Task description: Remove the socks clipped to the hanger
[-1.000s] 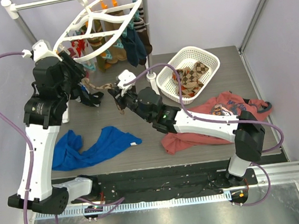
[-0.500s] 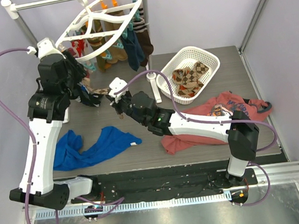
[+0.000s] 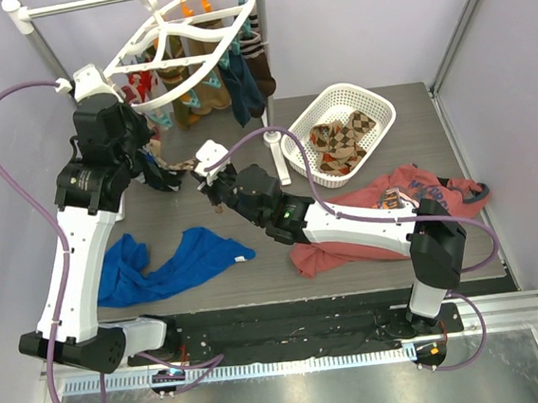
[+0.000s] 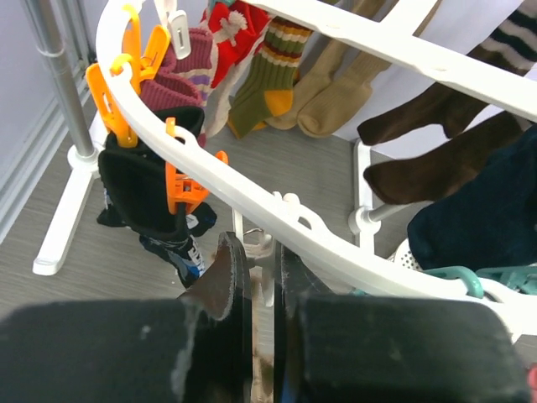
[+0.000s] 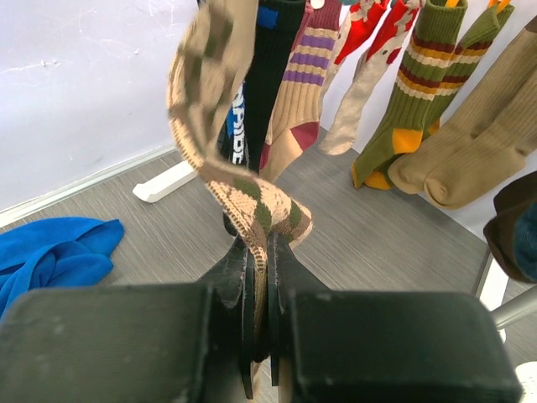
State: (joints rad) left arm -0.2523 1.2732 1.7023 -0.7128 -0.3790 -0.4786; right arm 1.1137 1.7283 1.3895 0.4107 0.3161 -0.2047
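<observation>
The white oval hanger (image 3: 177,39) hangs from the rail at the back left, with several socks (image 3: 238,81) clipped round it. My left gripper (image 3: 154,141) is under its near-left rim. In the left wrist view the gripper (image 4: 262,260) is shut on a small pale clip (image 4: 263,243) just below the white ring (image 4: 319,243). A tan and brown argyle sock (image 3: 181,162) runs from that clip to my right gripper (image 3: 212,183). In the right wrist view the gripper (image 5: 260,252) is shut on this sock (image 5: 243,193), which rises up and to the left.
A white lattice basket (image 3: 374,106) with argyle socks stands at the back right. A blue shirt (image 3: 175,263) lies at the front left and a red shirt (image 3: 384,209) at the front right. The metal rail stand (image 3: 34,34) and its white foot (image 4: 59,218) are close by.
The right arm moved left with the argyle sock. The left gripper shifted slightly right under the hanger rim. In the last half second little has moved.
</observation>
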